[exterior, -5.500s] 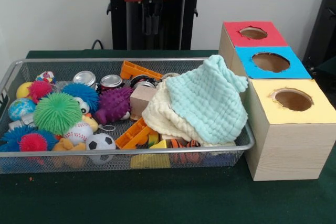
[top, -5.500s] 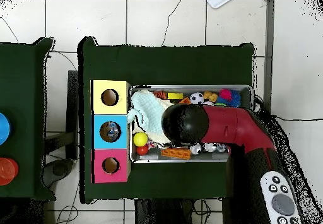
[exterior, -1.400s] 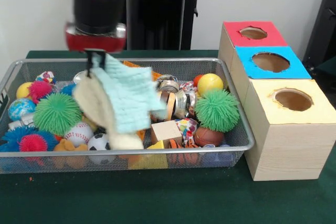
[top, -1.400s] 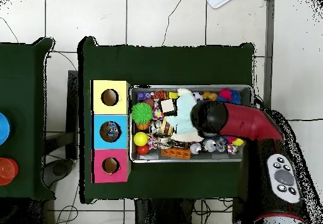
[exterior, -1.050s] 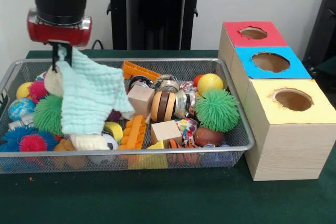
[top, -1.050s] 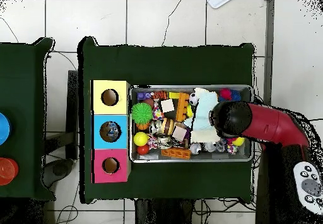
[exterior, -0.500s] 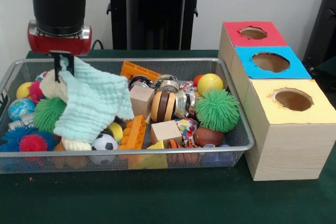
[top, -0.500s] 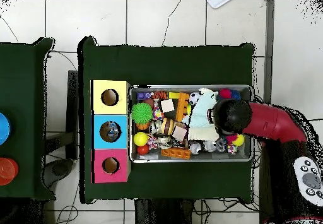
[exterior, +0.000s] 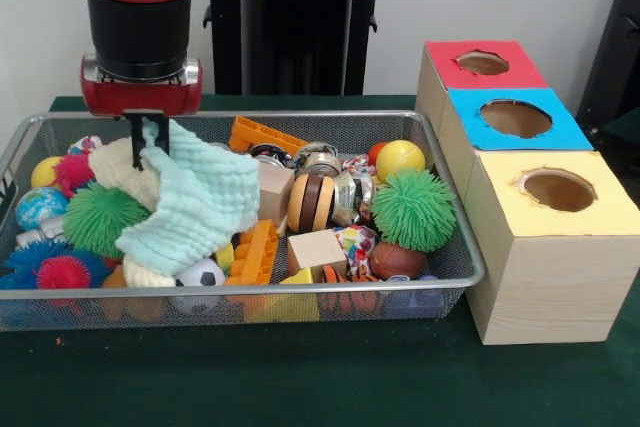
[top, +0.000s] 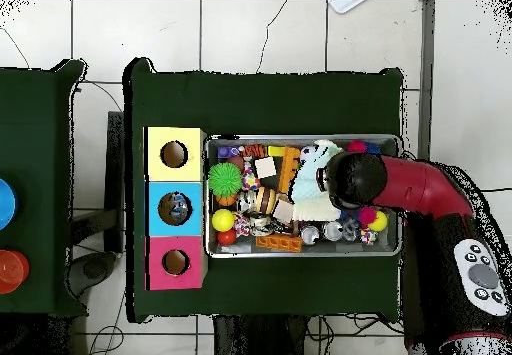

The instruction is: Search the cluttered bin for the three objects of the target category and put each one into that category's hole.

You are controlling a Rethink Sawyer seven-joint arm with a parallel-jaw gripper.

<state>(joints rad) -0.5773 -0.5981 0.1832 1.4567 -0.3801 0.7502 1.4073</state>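
Here, two green spiky balls lie in the bin.

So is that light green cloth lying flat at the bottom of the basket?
No. The cloth hangs bunched from the gripper, draped over the toys in the bin.

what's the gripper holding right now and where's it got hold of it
The gripper holds the light green cloth by its top corner, lifting it over the bin.
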